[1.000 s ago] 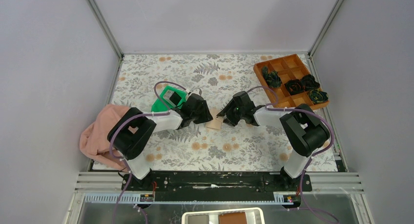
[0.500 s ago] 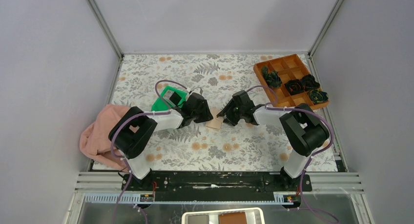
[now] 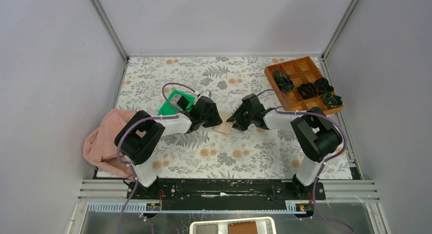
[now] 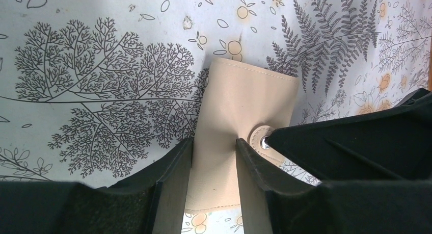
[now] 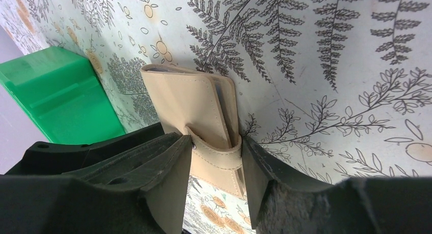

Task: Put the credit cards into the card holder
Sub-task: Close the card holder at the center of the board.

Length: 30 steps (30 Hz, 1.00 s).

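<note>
The tan card holder (image 3: 222, 128) lies folded shut on the floral mat between my two grippers. My left gripper (image 3: 216, 123) is closed on it. In the left wrist view its fingers (image 4: 214, 142) pinch the holder (image 4: 244, 96) from one edge to mid-face, denting the leather. My right gripper (image 3: 232, 123) is closed across the holder's snap tab (image 5: 219, 157). One finger (image 5: 173, 162) is on the snap and the other is against the holder's layered edge (image 5: 232, 117). One dark credit card (image 3: 179, 99) lies in the green tray (image 3: 167, 110). A pale grey card shows beside it.
An orange-brown compartment box (image 3: 298, 71) with dark rosette lumps (image 3: 308, 90) stands at the back right. A pink cloth (image 3: 104, 139) lies at the mat's left edge. The green tray also shows in the right wrist view (image 5: 56, 91), close behind the holder.
The left gripper has crept slightly at the card holder, and the right gripper has closed a little. Otherwise nothing has moved.
</note>
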{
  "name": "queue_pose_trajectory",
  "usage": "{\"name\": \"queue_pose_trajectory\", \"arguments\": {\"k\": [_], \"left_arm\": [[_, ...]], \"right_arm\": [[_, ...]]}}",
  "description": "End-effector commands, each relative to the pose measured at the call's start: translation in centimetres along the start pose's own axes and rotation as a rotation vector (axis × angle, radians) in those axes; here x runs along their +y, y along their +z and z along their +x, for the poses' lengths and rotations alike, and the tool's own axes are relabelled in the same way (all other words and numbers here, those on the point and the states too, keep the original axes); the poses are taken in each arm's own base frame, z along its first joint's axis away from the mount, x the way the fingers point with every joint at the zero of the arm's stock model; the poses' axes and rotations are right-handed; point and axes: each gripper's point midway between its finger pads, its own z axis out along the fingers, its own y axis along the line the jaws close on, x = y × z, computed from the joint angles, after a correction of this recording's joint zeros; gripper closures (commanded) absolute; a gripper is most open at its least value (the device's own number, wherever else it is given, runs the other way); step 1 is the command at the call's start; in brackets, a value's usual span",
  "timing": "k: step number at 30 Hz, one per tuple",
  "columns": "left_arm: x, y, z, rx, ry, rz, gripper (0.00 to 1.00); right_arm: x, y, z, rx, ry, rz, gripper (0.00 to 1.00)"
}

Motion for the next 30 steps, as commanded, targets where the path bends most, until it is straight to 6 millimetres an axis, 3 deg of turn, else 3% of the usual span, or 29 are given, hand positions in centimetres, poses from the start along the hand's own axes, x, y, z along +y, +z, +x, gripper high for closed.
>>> {"name": "queue_pose_trajectory", "arguments": {"k": [1,30], "left_arm": [[4.2,0.8,4.5,0.142,0.027,-0.131,0.55],[4.4,1.3,4.7,0.156,0.019,-0.127,0.56]], "right_arm": [[-7.4,1.5,2.9,0.085,-0.007,0.244,0.51],[-11.1,1.6,2.1,0.045,-0.085,0.38,0.55]]}}
